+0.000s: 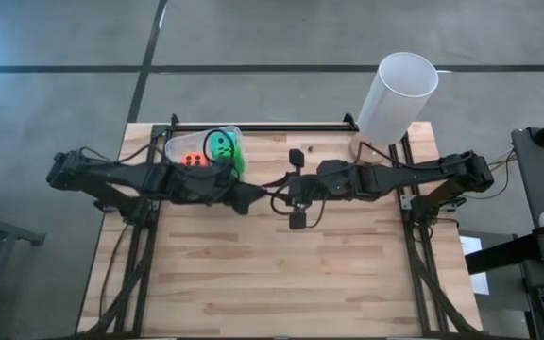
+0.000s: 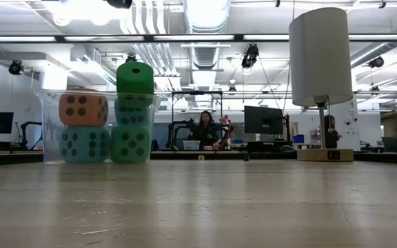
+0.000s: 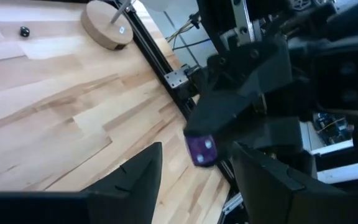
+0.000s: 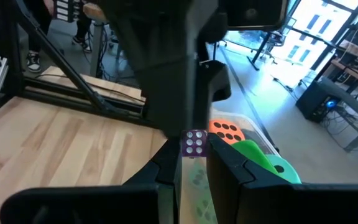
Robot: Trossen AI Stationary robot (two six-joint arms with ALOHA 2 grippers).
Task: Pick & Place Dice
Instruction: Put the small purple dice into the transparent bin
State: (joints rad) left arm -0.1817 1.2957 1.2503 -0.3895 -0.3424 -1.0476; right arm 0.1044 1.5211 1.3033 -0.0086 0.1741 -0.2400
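Observation:
Several soft dice, orange (image 2: 83,107), teal (image 2: 85,143) and green (image 2: 135,77), are stacked in a clear tub (image 1: 206,151) at the table's far left. Both arms meet high over the table's middle. My right gripper (image 4: 194,155) is shut on a small purple die with white pips (image 4: 194,143). My left gripper (image 3: 197,180) faces it, open. Its two fingers stand on either side of the purple die (image 3: 202,149) and a little short of it, touching nothing. In the high view the left gripper (image 1: 258,196) and the right gripper (image 1: 281,194) are nearly tip to tip. My right gripper pinches the small purple die (image 4: 195,147) between its two fingers, at their free ends. The fingers reach roughly level from the table's right side. The die is lifted well clear of the table, one pipped face turned toward the wrist camera.
A tall white cylinder (image 1: 397,96) stands on a round wooden base (image 3: 107,25) at the far right corner. A small dark object (image 3: 23,31) lies on the table near the far edge. The bare wooden table top (image 1: 300,274) stretches toward the near edge.

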